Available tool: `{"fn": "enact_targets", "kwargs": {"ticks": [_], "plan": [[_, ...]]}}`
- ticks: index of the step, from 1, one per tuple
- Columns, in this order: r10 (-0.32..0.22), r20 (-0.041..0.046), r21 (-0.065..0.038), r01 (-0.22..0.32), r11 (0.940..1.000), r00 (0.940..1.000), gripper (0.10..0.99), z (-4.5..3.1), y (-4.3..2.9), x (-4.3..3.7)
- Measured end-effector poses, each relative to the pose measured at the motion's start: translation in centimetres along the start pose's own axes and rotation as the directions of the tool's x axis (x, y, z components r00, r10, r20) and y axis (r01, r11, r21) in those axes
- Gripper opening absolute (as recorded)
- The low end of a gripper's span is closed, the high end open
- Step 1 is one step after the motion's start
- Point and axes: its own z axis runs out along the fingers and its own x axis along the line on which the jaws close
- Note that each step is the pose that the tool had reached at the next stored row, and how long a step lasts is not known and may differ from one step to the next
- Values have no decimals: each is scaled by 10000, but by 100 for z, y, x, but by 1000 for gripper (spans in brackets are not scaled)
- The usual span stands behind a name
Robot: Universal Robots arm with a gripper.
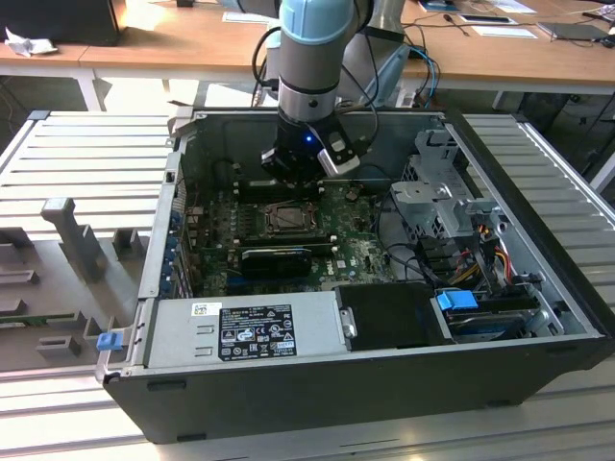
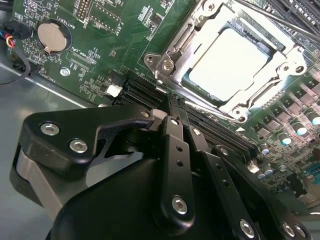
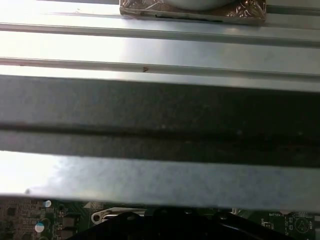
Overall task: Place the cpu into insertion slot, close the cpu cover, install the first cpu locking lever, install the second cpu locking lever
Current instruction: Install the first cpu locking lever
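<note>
Gripper: your gripper [image 2: 172, 107], lower centre of the second wrist view, has its fingers drawn together on nothing.
Bearing: the socket lies up and right of the fingertips.
Cpu: the cpu [image 2: 225, 62] is seated in the insertion slot [image 2: 192, 82], upper right.
Cover: the cpu cover [image 2: 272, 82] lies down over it (levers hard to judge).
Pose: the arm [image 1: 312, 58] hangs vertical, upper centre of the exterior view.

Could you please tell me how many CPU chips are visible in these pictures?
1. In the second wrist view, the cpu lies in the insertion slot on the green board, framed by the cpu cover, just beyond the gripper. Others may be hidden.
</note>
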Motion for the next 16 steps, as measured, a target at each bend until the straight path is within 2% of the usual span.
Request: {"fn": "enact_targets", "kwargs": {"ticks": [16], "plan": [[-1, -3, 57, 1, 10000, 10000, 106, 54, -8, -9]]}}
